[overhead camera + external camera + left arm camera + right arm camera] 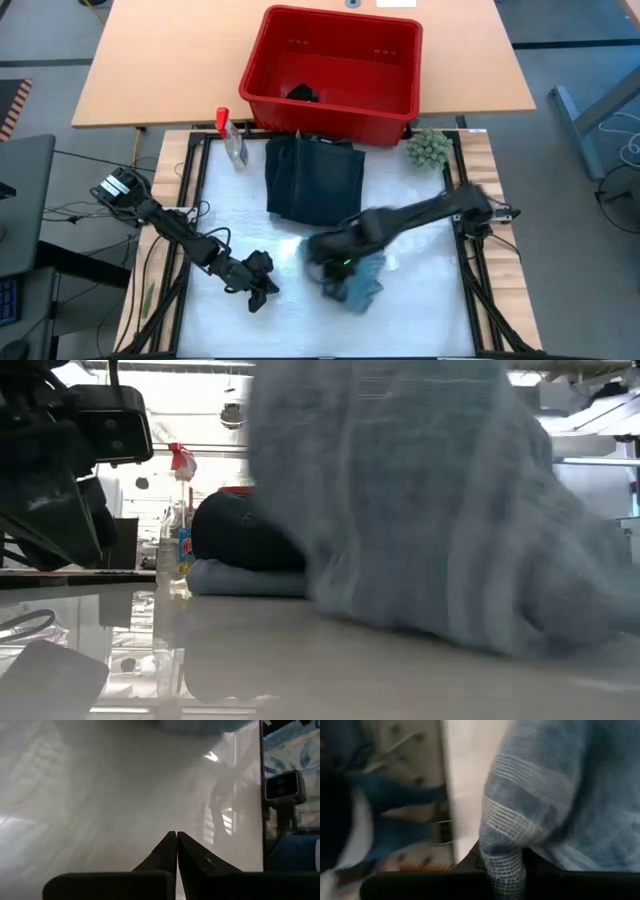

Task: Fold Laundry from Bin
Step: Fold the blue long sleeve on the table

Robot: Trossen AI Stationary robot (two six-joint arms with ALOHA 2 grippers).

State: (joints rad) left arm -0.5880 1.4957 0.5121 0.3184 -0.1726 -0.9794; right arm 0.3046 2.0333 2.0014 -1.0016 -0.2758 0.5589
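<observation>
Cloth of faded grey-blue point(360, 283) hangs bunched from my right gripper point(502, 865), its long axis roughly vertical, low over the table's point(420, 215) near middle; fingers pinch a woven striped fold; right arm reaches in from the right edge; left gripper point(176, 851) rests closed nearby; dark garment point(315, 180) lies flat before the bin point(335, 65).

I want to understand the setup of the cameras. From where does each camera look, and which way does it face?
High view: above the table, looking straight down; shows both arms, the red bin and the folded dark garments.
Low view: at table-top height, looking level across; the grey-blue cloth fills it, an arm at its left.
Left wrist view: on the left arm, facing the bare table; its left pincer is shut.
Right wrist view: on the right arm; its right pincer grips the cloth.
Shared: high, low and right wrist views all show the grey-blue cloth.
</observation>
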